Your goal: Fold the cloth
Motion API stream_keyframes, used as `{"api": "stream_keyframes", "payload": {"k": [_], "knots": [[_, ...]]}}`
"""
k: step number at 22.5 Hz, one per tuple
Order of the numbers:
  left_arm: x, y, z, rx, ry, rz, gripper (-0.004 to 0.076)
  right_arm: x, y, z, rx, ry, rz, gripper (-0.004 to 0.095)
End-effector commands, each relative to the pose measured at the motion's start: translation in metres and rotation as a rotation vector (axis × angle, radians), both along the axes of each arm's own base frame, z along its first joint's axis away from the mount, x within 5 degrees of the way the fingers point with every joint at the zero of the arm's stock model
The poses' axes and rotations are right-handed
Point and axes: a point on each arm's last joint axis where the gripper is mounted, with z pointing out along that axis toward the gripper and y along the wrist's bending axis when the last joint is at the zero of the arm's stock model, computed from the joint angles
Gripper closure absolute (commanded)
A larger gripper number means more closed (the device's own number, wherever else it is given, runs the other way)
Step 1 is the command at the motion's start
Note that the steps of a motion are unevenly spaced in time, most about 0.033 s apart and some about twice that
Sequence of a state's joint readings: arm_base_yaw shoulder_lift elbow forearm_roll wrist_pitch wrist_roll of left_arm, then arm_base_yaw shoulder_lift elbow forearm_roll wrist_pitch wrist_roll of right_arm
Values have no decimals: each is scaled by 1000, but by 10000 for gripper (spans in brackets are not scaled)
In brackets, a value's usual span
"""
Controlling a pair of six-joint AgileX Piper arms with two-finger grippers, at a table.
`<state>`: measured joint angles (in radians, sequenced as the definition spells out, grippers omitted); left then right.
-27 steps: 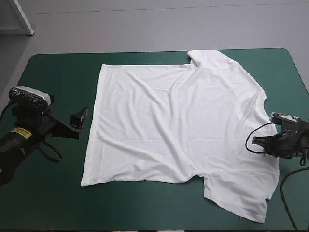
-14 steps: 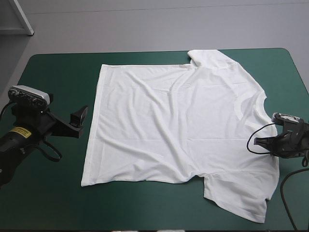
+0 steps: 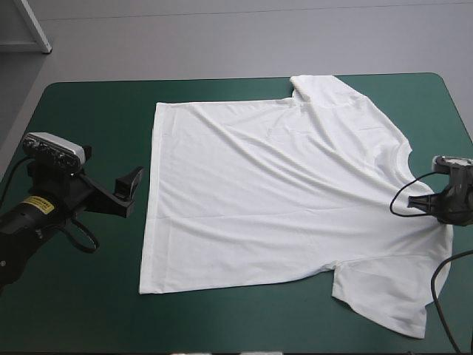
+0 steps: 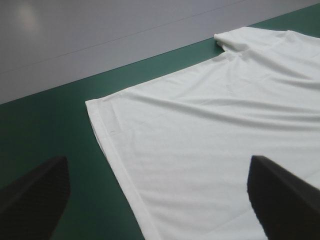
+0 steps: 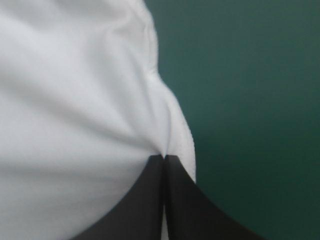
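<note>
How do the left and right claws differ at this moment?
The left gripper is open, its fingers wide apart; the right gripper is shut on the T-shirt. The left holds nothing and sits beside the hem; the right pinches cloth at the collar end, with creases running toward it. Both have black fingers and are over the teal-green cover, at opposite ends of the shirt.

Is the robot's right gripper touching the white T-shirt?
Touching. In the right wrist view, the right gripper is pinched shut on the T-shirt, the cloth puckering at its tip.
</note>
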<state>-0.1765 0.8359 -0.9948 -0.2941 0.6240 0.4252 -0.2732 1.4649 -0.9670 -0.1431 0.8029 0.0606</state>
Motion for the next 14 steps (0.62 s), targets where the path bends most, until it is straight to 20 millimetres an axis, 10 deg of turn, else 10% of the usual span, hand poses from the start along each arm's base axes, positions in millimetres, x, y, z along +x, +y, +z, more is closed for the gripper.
{"api": "stream_keyframes", "payload": {"k": [1, 7, 14], "knots": [[-2, -1, 14, -44, -60, -2, 24, 29, -18, 34, -145, -90, -3, 925], [-6, -3, 6, -23, 27, -27, 24, 97, -83, 45, -222, -60, -101, 925], [-9, -4, 0, -1, 102, -48, 24, 121, -151, 48, -173, -160, -242, 925]]}}
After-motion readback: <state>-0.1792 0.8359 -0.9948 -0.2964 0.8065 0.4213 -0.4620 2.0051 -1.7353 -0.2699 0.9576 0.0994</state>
